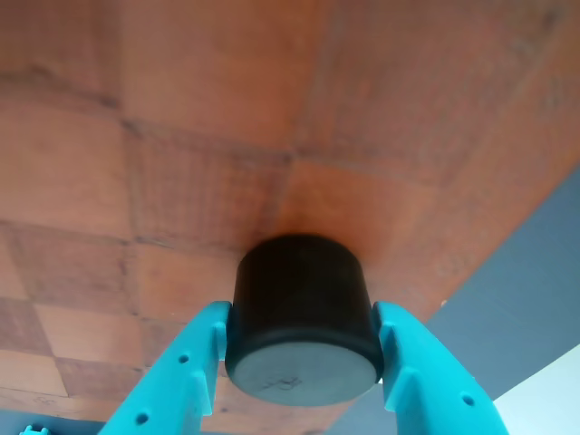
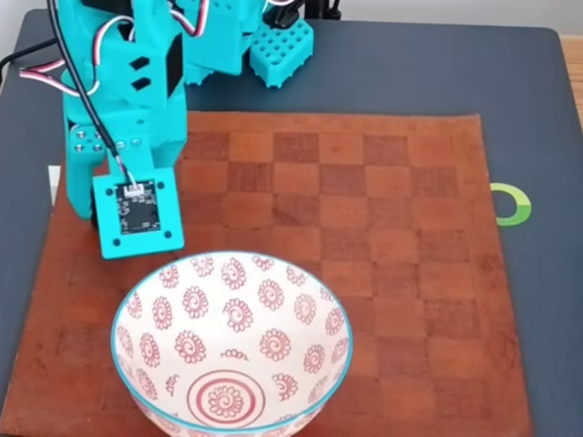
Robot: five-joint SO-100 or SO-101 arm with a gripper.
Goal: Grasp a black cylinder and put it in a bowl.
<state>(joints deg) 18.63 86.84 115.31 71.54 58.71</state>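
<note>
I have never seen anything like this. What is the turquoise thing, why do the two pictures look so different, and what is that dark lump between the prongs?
The turquoise machine is a small robot arm standing on a dark table. The fixed view looks down on the scene from a camera standing still. It shows a brown checkered mat and, at the near edge, a large white bowl with red spirals and a light blue rim. The bowl looks empty.

The wrist view comes from a camera riding on the arm, looking along its gripper, the two-pronged turquoise "hand". The dark lump is a short black cylinder, like a bottle cap, with a prong against each side. Whether it has left the mat, I cannot tell.
</note>
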